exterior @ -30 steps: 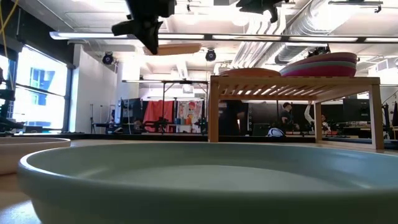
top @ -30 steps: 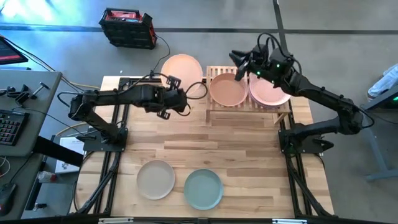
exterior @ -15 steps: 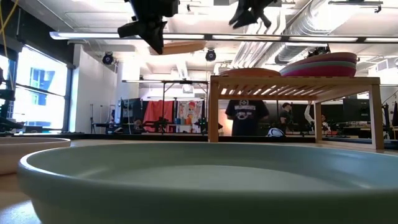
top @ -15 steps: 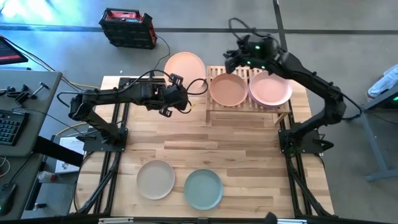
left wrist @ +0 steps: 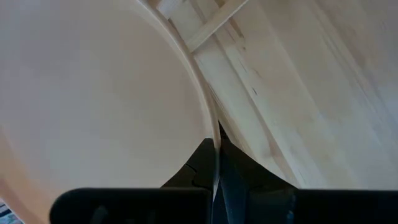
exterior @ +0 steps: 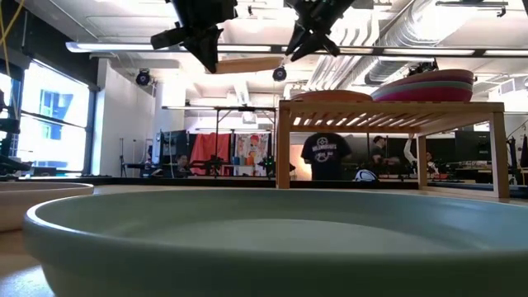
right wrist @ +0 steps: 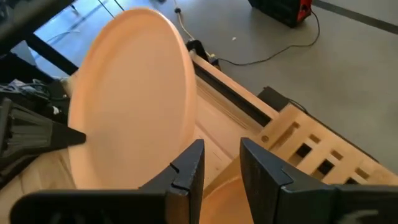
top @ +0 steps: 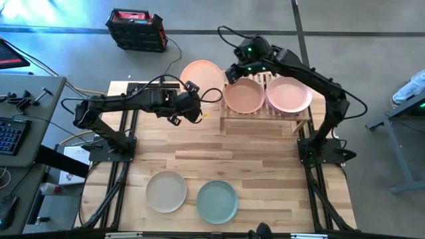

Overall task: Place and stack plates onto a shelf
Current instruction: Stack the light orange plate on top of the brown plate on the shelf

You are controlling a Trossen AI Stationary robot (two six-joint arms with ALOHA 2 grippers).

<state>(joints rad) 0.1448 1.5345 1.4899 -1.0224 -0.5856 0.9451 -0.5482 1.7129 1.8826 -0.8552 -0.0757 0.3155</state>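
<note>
Two arms raised, left claw [top: 193,105] pinching peach plate [top: 202,75] rim, right claw [top: 230,72] spread beside it

plates [top: 202,76]: smooth, matte | shelf [top: 265,114]: pale wood slats (unpainted) | table [top: 265,172]: planked wood

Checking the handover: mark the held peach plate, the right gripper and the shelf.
peach plate [top: 201,74]: high view, middle of its face.
right gripper [top: 229,72]: high view, between its fingertips, beside the plate's rim.
shelf [exterior: 388,112]: low view, front edge of the slatted top.
</note>
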